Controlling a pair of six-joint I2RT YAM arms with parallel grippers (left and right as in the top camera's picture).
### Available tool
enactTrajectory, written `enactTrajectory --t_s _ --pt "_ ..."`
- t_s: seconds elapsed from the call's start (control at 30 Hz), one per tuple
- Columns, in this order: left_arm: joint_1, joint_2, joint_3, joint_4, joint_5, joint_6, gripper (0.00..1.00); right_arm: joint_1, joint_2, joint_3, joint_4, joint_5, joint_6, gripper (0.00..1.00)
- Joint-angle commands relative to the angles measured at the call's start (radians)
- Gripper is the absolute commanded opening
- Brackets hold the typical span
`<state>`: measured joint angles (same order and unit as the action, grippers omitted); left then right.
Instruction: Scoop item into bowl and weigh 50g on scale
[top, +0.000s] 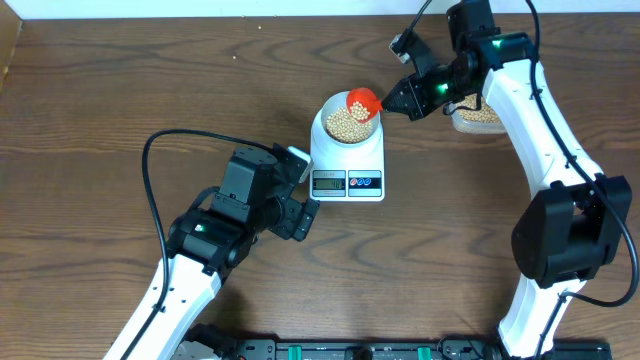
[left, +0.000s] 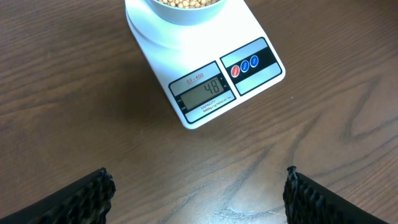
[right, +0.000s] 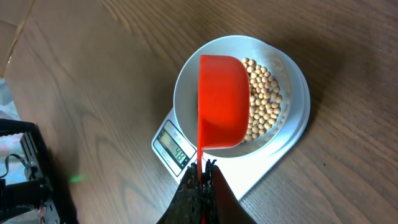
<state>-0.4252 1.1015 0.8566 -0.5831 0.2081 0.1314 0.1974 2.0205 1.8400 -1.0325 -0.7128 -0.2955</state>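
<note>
The white scale (top: 347, 165) stands mid-table; its display (left: 204, 94) reads 48. The pale bowl (top: 322, 122) sits on the scale and holds many tan beans (top: 346, 124). In the right wrist view the beans (right: 264, 99) fill the right part of the bowl (right: 183, 93). My right gripper (right: 202, 169) is shut on the handle of a red scoop (right: 222, 102), tipped on its side over the bowl; it also shows from overhead (top: 363, 102). My left gripper (left: 198, 193) is open and empty just in front of the scale, its fingers over bare wood.
A clear tub of beans (top: 476, 117) stands at the back right, partly hidden by the right arm (top: 520, 90). The left arm (top: 215, 235) lies at the front left. A black cable (top: 160, 150) loops over the table on the left.
</note>
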Motion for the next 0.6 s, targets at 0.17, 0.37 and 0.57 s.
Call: enactTrajectory --t_s 0.17,0.37,0.57 --pt "0.007 0.002 0.019 -0.002 0.009 0.01 0.89 -0.006 -0.031 0.013 -0.003 -0.034 0.01 0.01" --pt "0.007 0.002 0.019 -0.002 0.009 0.01 0.89 0.013 -0.031 0.013 -0.002 0.04 0.01 0.01" --pt "0.007 0.002 0.019 -0.002 0.009 0.01 0.89 0.061 -0.031 0.013 0.002 0.134 0.01 0.01"
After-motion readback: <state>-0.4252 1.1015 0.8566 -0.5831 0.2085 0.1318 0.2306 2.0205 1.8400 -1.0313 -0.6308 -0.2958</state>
